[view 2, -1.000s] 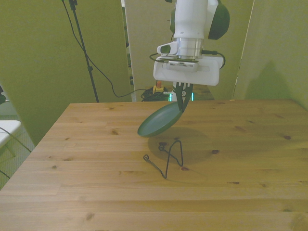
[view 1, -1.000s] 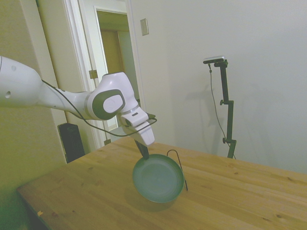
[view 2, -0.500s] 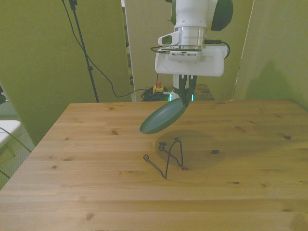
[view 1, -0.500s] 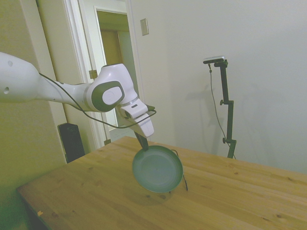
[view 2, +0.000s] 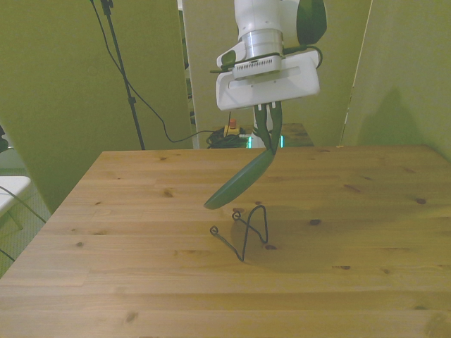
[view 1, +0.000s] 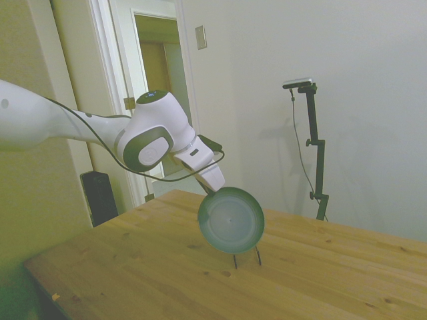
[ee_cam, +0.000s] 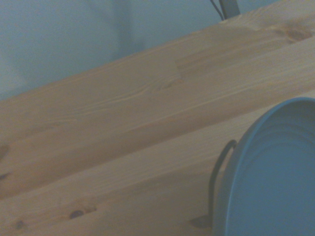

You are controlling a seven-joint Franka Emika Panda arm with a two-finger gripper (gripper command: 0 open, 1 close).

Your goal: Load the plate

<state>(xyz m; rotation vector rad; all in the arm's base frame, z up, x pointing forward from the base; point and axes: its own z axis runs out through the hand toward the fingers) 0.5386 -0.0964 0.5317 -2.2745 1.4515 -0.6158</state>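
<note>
The fingers (view 2: 266, 130) of the gripper (view 2: 268, 141) pinched the plate (view 2: 239, 184) by its upper rim, holding it tilted near frame centre just above the wire rack (view 2: 248, 232) on the table (view 2: 141, 282), presumably to slot it in edgewise.

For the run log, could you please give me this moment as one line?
gripper: shut on plate | plate: held by rim, tilted steeply, in air above rack | rack: standing on table, empty | stage: plate not yet loaded
</note>
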